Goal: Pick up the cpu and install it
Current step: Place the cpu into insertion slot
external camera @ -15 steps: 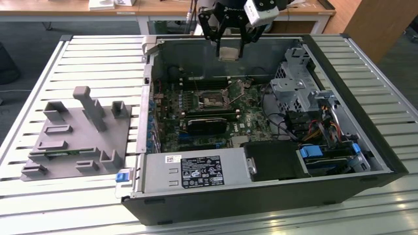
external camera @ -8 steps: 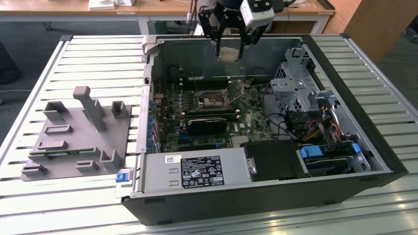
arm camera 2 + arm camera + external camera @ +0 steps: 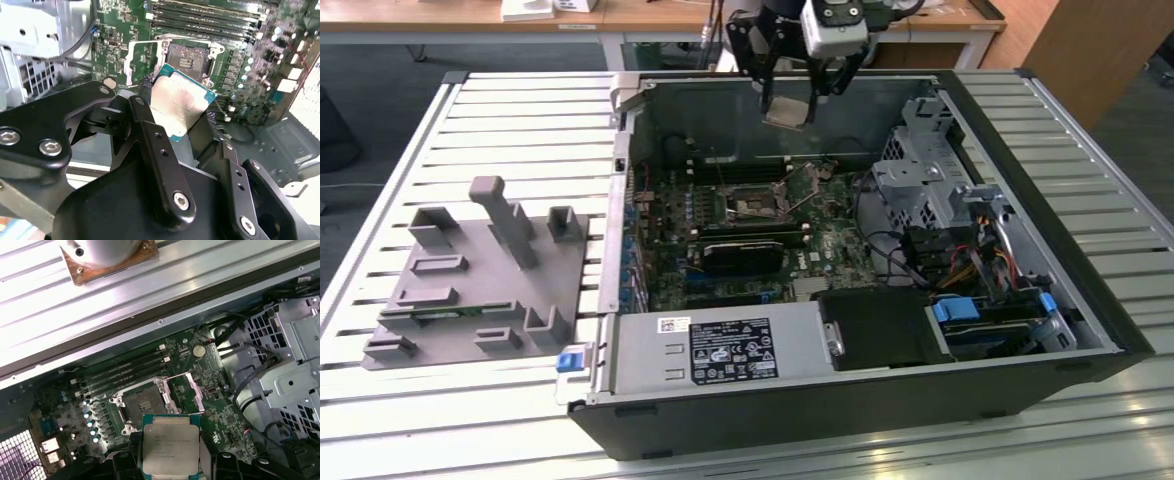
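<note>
My gripper [image 3: 790,106] hangs above the open computer case, shut on the cpu [image 3: 787,111], a small square chip with a silvery metal top. In the second wrist view the cpu [image 3: 179,104] sits tilted between the two black fingers [image 3: 152,135]. In the first wrist view the cpu [image 3: 170,444] shows its printed metal lid just short of the socket. The motherboard socket [image 3: 755,206] lies below with its metal frame swung open; it also shows as the socket [image 3: 187,59] and the socket [image 3: 143,406] in both wrist views. The cpu is held well above the board, apart from the socket.
A grey tray [image 3: 474,285] with upright holders sits on the slatted table at the exterior view's left. The case walls [image 3: 630,140] ring the board. A drive cage [image 3: 927,175], cables [image 3: 921,265] and a power supply [image 3: 720,350] crowd the case at the exterior view's right and front.
</note>
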### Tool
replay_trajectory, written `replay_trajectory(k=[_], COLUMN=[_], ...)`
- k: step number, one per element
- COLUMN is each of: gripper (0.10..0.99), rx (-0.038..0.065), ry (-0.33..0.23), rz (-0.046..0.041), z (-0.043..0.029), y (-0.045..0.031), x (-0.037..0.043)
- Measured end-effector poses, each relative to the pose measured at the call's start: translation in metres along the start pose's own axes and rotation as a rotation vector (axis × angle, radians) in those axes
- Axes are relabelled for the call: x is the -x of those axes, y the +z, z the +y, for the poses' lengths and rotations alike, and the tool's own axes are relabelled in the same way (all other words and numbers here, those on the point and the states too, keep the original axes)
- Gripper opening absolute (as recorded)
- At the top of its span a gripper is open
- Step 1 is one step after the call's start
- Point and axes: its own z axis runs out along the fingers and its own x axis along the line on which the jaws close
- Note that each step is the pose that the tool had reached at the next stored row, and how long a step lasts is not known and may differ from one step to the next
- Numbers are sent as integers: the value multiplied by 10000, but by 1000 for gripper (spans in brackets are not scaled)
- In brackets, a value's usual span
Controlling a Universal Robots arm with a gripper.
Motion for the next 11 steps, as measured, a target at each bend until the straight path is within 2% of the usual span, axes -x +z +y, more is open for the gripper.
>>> replay_trajectory(k=[11], gripper=[541], rx=[-35], ry=[1943], rz=[-92], z=[0], y=[22], x=[-1])
